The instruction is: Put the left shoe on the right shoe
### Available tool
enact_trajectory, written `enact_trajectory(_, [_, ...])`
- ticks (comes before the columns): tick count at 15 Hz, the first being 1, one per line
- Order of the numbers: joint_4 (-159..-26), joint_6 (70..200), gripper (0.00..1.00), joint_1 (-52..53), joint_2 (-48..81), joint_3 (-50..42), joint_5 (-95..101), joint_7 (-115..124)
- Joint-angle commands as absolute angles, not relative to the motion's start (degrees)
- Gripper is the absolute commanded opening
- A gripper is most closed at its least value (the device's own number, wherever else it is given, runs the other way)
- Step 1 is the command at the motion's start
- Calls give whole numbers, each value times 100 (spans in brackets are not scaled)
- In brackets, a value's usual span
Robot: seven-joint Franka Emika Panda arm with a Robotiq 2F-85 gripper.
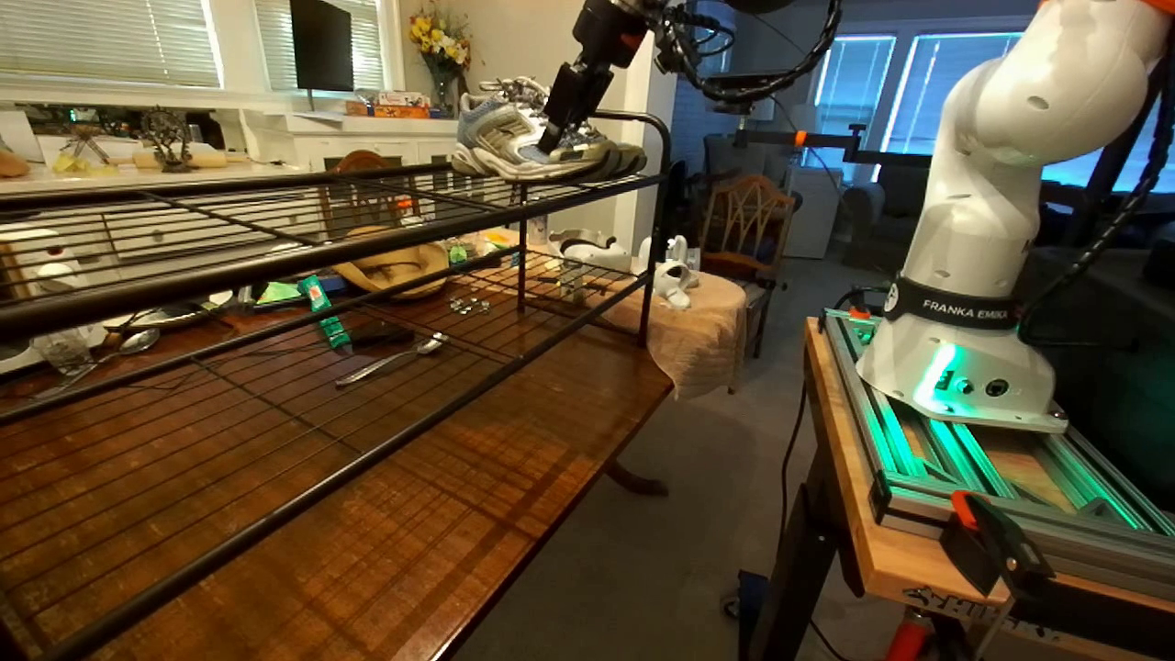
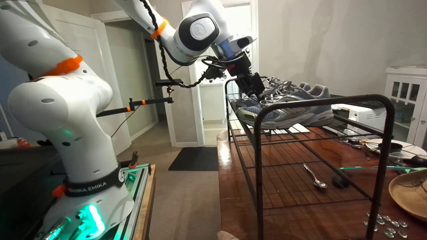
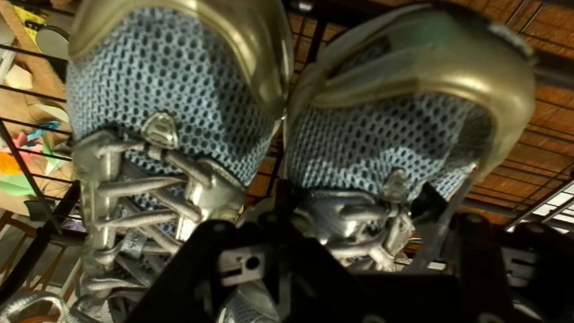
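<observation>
Two grey-blue mesh running shoes stand side by side on the top tier of a black wire rack [image 1: 229, 268], toes toward the robot base. Seen from the base, the left shoe [image 3: 381, 130] is on the right of the wrist view and nearer the camera in an exterior view [image 1: 505, 138]. The right shoe [image 3: 170, 76] stands close beside it and partly hides it in an exterior view [image 2: 293, 108]. My gripper [image 3: 356, 199] has one finger on each side of the left shoe's laced front. Its upper looks pinched inward. The shoe appears at rack height.
The rack's raised end rail [image 2: 333, 100] is beside the right shoe. Below are the wooden table [image 1: 551, 431], a spoon [image 2: 315, 176], a straw hat [image 2: 412, 190], glass beads [image 2: 387, 223] and a green packet [image 1: 323, 312]. A white microwave [image 2: 367, 118] stands behind.
</observation>
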State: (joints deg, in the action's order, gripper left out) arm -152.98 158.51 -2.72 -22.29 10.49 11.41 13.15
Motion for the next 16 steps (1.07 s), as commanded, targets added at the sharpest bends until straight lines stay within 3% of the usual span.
enact_trajectory(1, [-15287, 15784, 42, 4, -2378, 824, 853, 912])
enact_trajectory(16, [-15257, 15857, 42, 281, -2823, 638, 740, 369])
